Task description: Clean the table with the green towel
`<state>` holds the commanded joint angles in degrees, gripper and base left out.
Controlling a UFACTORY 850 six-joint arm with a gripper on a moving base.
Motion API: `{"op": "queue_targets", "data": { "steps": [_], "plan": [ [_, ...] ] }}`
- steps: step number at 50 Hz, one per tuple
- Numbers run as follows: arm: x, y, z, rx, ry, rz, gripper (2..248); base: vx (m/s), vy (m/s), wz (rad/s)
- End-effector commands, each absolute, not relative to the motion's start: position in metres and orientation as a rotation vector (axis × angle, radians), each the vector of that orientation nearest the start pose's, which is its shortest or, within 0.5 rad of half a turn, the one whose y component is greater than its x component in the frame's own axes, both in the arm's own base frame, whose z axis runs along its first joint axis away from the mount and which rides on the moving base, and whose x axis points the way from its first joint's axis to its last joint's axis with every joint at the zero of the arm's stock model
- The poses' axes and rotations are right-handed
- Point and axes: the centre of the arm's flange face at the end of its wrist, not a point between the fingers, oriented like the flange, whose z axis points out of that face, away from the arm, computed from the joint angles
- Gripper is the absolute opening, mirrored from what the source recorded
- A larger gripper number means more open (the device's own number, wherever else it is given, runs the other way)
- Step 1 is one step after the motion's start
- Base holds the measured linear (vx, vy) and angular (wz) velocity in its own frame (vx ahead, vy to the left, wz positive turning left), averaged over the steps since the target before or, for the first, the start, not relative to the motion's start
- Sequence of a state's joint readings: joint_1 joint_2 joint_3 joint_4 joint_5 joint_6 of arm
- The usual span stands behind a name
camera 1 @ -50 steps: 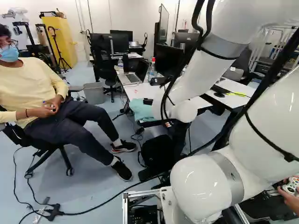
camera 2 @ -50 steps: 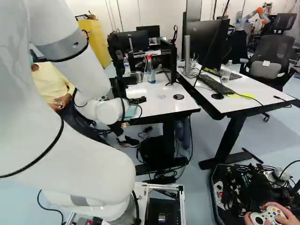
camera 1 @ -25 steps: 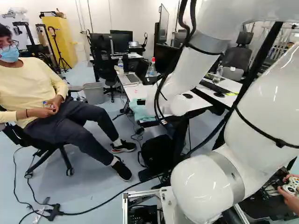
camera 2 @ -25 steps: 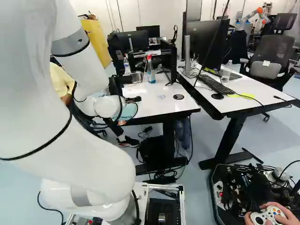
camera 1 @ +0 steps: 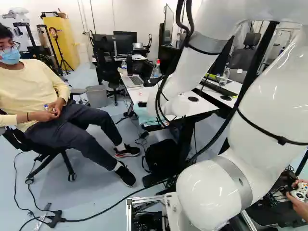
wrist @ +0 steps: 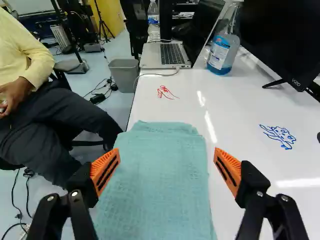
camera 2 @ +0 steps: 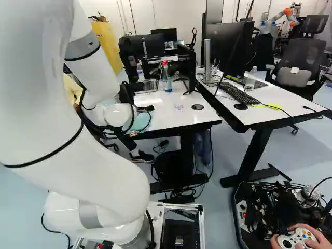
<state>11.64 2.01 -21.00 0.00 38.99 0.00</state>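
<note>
1. Green towel (wrist: pixel 160 180) lies on the table (wrist: pixel 260 115) (the glossy white one), between the gripper's (camera 2: pixel 141 121) orange pads (wrist: pixel 231 166) and stretching ahead of them.
2. The gripper is spread wide, pads well apart.

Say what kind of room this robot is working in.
Probably a robotics lab with office desks: another robot arm stands at the back, monitors sit on the desks, and someone's hands hold a game controller.
</note>
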Motion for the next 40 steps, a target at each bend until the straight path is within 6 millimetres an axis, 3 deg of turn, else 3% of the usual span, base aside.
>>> {"op": "queue_targets", "data": {
  "steps": [40],
  "plan": [
    [0.3651, 0.0744, 0.3712, -2.669, -0.269, -1.443, 247, 0.0, 0.0, 0.0]
  ]
}}
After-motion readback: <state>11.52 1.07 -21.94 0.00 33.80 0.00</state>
